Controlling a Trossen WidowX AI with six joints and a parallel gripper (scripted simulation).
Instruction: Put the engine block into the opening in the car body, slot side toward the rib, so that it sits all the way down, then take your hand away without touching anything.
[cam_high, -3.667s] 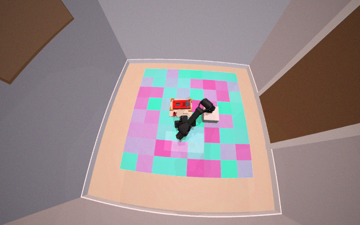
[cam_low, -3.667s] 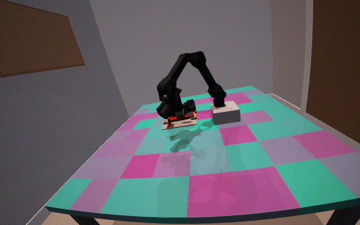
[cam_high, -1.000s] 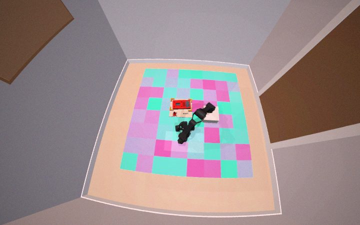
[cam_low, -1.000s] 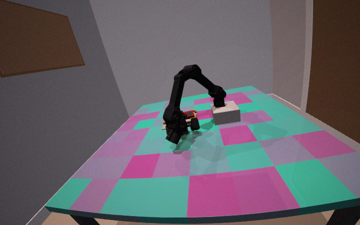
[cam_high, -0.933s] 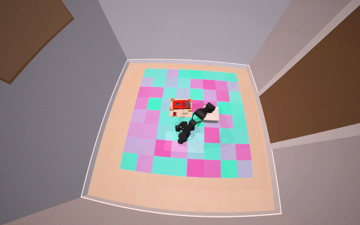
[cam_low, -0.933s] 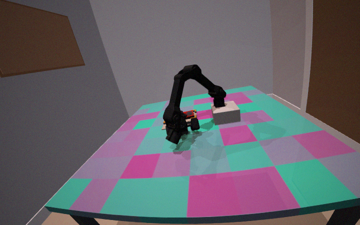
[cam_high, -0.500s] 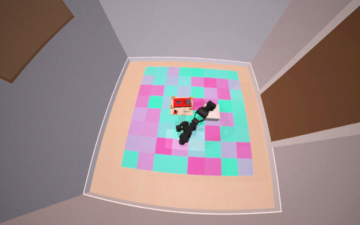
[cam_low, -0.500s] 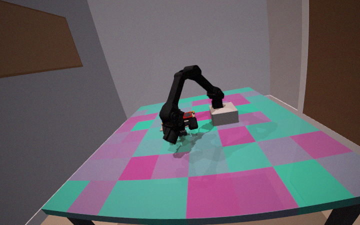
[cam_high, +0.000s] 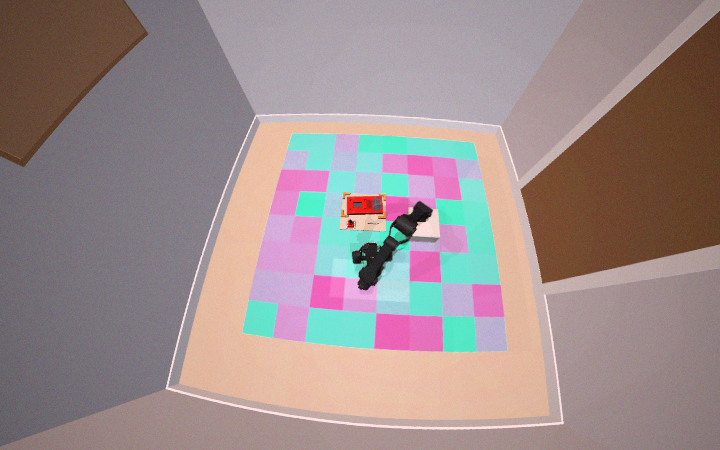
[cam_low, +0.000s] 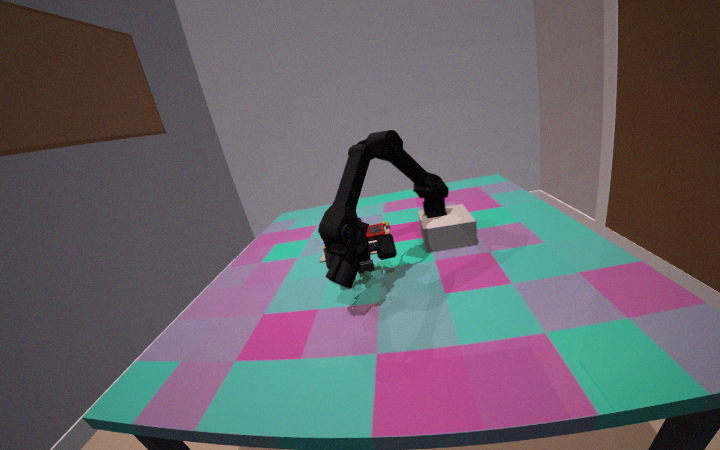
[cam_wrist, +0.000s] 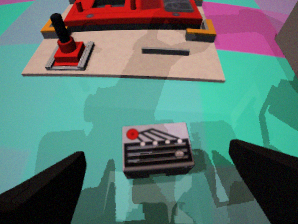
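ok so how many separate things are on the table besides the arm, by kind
engine block: 1, lying on the table between the open jaws, not held
red car body: 1, on the board
tan board: 1
small red lever piece: 1, on the board
grey base block: 1, under the arm
total: 5

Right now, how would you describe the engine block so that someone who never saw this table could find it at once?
On the checkered teal-and-pink table top, find the beige board carrying the red car body. In the wrist view, the small dark grey engine block lies flat on a teal square nearer than that board, between the open black fingers. Only it has a ribbed top with a red dot.
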